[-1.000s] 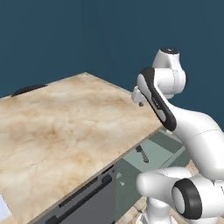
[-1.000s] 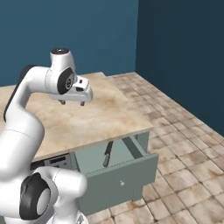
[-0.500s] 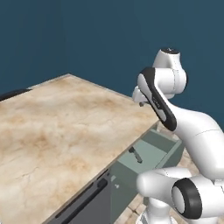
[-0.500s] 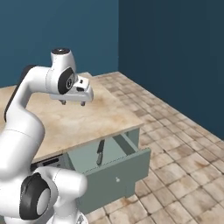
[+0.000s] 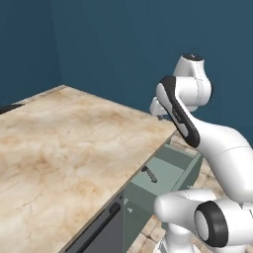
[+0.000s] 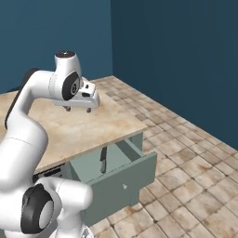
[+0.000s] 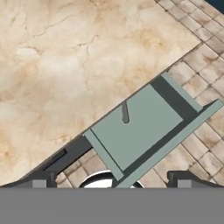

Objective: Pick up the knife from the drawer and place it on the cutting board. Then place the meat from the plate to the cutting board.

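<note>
Knife (image 6: 102, 162) lies in the open drawer (image 6: 122, 181), partly tucked under the surface (image 6: 69, 125) edge, long axis running out from it. Hand (image 6: 77, 109) hovers high above the drawer, fingers apart, empty.

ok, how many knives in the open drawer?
1. The knife lies on the floor of the open drawer, near its back end by the counter, also seen in the hand view. The part of the drawer under the counter is hidden, so more could be there.
</note>
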